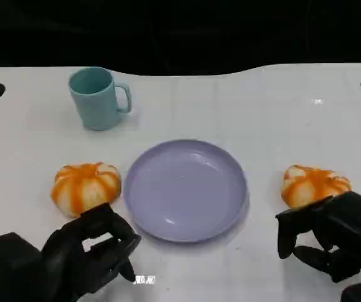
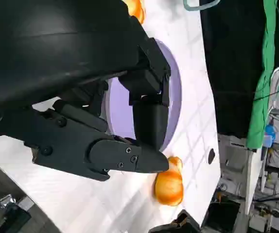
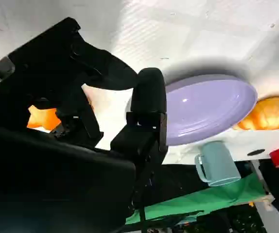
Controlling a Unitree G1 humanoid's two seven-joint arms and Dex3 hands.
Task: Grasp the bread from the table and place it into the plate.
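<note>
— Two bread rolls lie on the white table – one at the frame's left, one at the right – beside the lilac plate, centre.
— Anything done?
— Nothing; the plate holds no bread. The left hand and right hand sit low in the frame, fingers closed, empty – grasping and placing remain.

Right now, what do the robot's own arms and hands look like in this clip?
Both are matte black. The left robot hand and right robot hand have blocky, segmented fingers with rounded tips. In the left wrist view, the fingers show small screw heads, behind a smooth rounded black shell. The right wrist view shows the same shell and angular finger links. No cables, markings or silver forearms are visible.
</note>
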